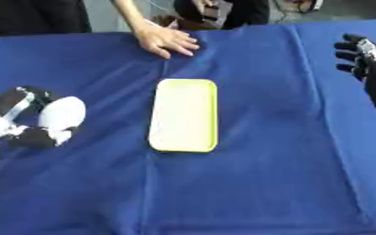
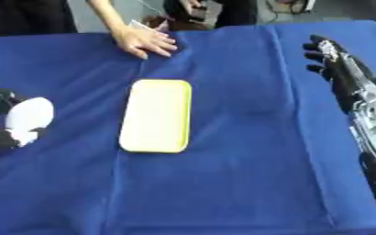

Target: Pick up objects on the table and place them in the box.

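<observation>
A shallow pale yellow box [image 1: 184, 114] lies lengthwise in the middle of the blue cloth, with nothing visible inside it. Well to its left, my left hand [image 1: 23, 133] is low over the cloth, its black fingers and thumb curled round a rounded white object [image 1: 63, 114]. My right hand [image 2: 329, 55] hovers at the far right of the table, fingers relaxed and spread, holding nothing. It is far from the box.
The blue cloth [image 1: 263, 174] covers the whole table. A person's bare hand [image 1: 167, 40] rests flat on the cloth at the far edge, just beyond the box. Dark shapes stand behind the far edge.
</observation>
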{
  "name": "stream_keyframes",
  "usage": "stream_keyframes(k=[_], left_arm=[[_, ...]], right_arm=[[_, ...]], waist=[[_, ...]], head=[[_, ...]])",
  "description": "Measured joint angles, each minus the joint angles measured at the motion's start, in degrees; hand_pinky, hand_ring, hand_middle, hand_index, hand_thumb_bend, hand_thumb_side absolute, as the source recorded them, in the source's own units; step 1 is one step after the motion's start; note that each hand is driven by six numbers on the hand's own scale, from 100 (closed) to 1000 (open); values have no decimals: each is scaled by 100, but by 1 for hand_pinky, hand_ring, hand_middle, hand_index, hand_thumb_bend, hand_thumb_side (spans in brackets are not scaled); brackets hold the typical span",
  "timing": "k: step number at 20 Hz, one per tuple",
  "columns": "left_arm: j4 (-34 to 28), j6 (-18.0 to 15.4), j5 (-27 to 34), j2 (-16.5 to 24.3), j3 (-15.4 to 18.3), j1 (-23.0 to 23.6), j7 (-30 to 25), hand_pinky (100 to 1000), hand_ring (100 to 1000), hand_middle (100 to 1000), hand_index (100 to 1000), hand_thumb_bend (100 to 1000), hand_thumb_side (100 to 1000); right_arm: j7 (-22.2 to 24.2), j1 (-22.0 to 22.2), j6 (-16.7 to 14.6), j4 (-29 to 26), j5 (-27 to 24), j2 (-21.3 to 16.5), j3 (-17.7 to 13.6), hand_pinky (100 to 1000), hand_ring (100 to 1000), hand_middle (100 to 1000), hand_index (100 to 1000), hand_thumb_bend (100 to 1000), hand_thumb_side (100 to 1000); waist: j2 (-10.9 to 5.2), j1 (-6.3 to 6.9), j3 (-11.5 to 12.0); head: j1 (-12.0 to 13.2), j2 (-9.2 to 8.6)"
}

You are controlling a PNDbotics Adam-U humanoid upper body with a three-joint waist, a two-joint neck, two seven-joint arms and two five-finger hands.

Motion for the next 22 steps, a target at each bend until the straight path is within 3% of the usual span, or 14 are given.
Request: stream_keyframes(k=[13, 18, 22], left_arm=[[-3, -2, 13, 16, 7, -54, -6, 715, 606, 625, 716, 133, 266], [-40, -34, -49, 16, -61, -292, -57, 717, 608, 627, 719, 142, 250], [-33, -92, -152, -3, -221, -775, -156, 718, 608, 627, 720, 151, 237]], right_arm=[[10, 0, -9, 0, 0, 0, 0, 904, 930, 870, 963, 100, 864], [22, 0, -18, 0, 1, 0, 0, 905, 930, 870, 963, 100, 864], [31, 0, -12, 1, 4, 1, 2, 905, 930, 870, 963, 100, 864]], waist=[[0, 0, -1], [0, 1, -17], [-1, 4, -28]], head=[[-1, 0], [-2, 0], [-2, 0]])
